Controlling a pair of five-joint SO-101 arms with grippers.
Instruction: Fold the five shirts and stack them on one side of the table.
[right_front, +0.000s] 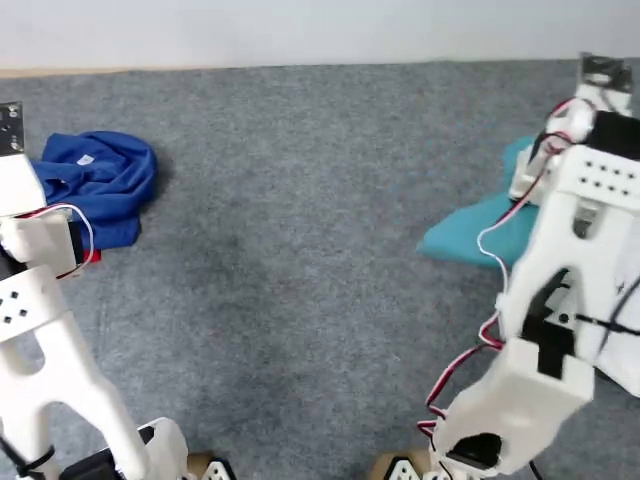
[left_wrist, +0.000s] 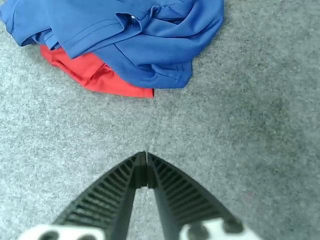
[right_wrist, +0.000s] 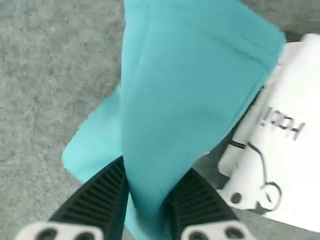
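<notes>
4 shirts I can make out: a teal shirt (right_wrist: 190, 100) and a white printed one on the right side of the table (left_wrist: 250, 150), plus a blue shirt (left_wrist: 150, 35) lying on top of a red shirt (left_wrist: 100, 75) at the far left. My right gripper (right_wrist: 154, 166) is pinched down on a fold of the teal one, with cloth running up between the jaws. My left gripper (left_wrist: 146, 155) is fully closed with nothing in it, hovering over bare table just short of the blue and red heap.

My take on doing this step well: pull the teal shirt out to the open middle and lay it flat before folding anything. Keep the pinch firm so it doesn't slip. I'd also open the left gripper and grab the opposite edge, since 2 grips should spread it without bunching.
</notes>
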